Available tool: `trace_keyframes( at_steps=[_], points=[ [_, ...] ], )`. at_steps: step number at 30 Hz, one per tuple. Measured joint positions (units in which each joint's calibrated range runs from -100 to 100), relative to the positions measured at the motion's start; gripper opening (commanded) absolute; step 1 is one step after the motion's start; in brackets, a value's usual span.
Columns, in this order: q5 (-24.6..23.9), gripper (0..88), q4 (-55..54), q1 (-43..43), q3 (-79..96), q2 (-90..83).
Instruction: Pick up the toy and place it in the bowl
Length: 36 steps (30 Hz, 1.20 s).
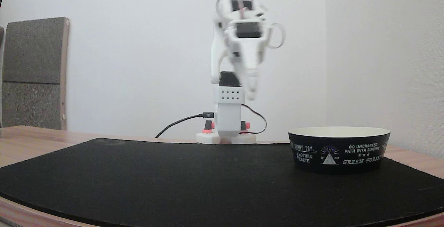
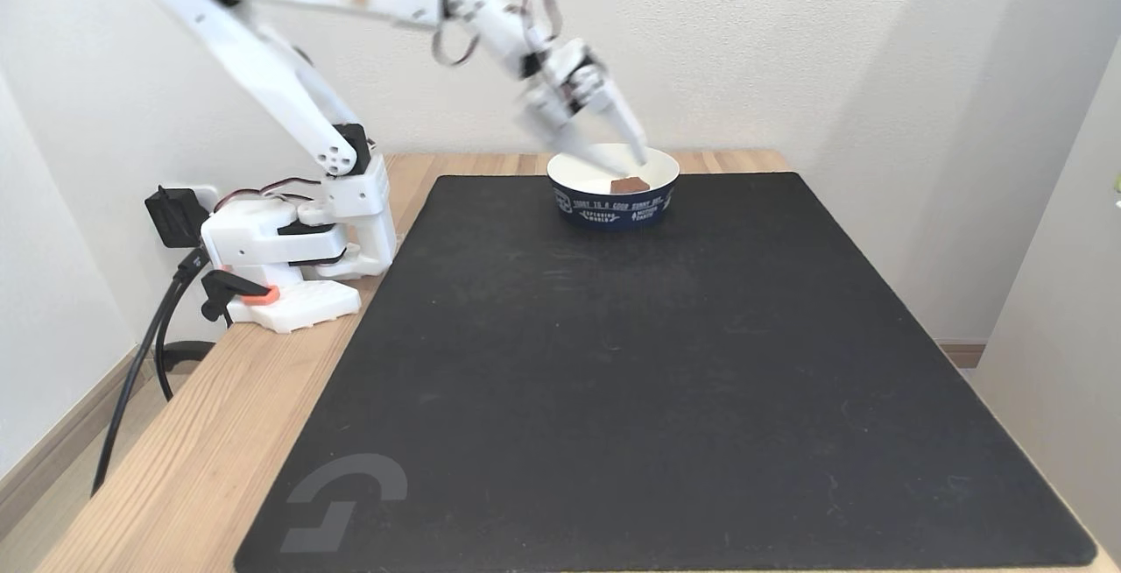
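Black mat (image 2: 666, 380), bowl (image 1: 339, 149) reading "GREEN FOREST"

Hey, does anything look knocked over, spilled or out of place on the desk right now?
Nothing stands out. The bowl sits upright on the black mat, the red toy lies inside it, and the hand is above the rim, blurred.

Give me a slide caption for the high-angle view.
White arm's open gripper above small red-brown toy block in black, cream-lined bowl.
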Motion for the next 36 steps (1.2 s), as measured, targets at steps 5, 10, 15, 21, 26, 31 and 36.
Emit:
trace_keyframes(
  at_steps=[5, 10, 15, 21, 26, 31, 36],
  points=[
    [0.26, 9.4, -6.92, 0.00, 24.09, -15.65],
    [0.05, 10.0, -8.86, 1.08, 46.01, -38.72],
    [0.26, 9.6, 5.66, 0.83, 49.50, -63.61],
    [0.00, 10.0, 15.53, -0.33, 49.60, -66.94],
    [-0.05, 9.6, 15.96, -0.08, 49.60, -66.94],
    [-0.05, 9.6, 15.96, 0.08, 49.60, -66.94],
    [-0.05, 9.6, 15.96, -0.25, 49.60, -66.94]
  ],
)
